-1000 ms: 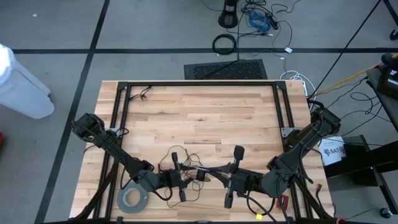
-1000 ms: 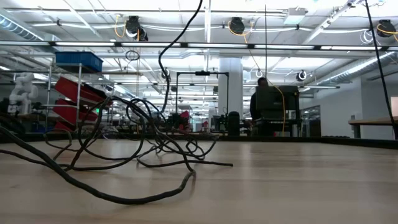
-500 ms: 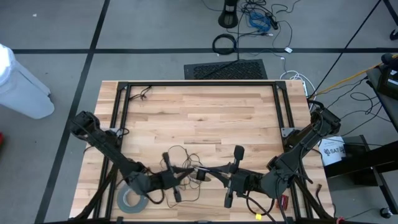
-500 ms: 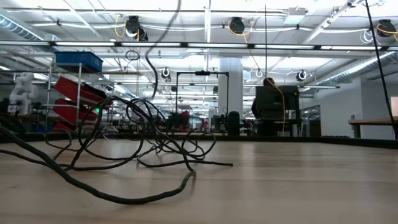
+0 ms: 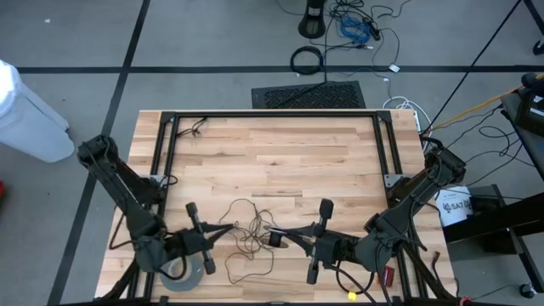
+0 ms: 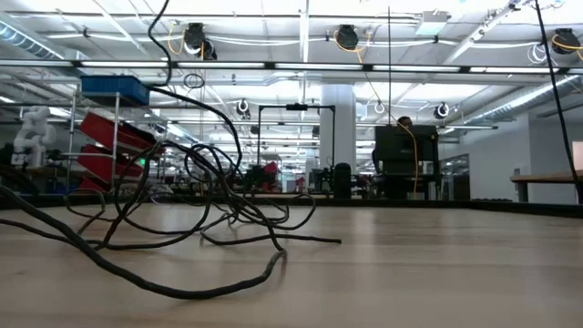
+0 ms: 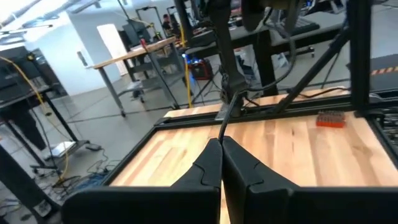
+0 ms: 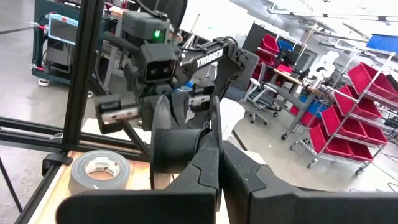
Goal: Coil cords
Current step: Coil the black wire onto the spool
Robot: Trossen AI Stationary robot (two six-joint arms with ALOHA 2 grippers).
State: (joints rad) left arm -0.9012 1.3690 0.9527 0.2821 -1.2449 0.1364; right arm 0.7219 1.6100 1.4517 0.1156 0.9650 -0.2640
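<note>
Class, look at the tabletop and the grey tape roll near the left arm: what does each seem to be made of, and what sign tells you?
Tabletop: pale wood, probably butcher-block, with visible joined strips and grain, matte finish. Tape roll: grey, dull wound tape, likely cloth or duct tape, around a lighter core that looks like cardboard.

1. The table [image 5: 280, 161] is pale butcher-block wood, smooth with a satin sheen.
2. Its frame [image 5: 272, 115] looks like matt black metal.
3. The cords [image 5: 248, 223] are thin, dark and matt.
4. The tape roll [image 8: 99, 171] is dull grey, cloth-like.
</note>
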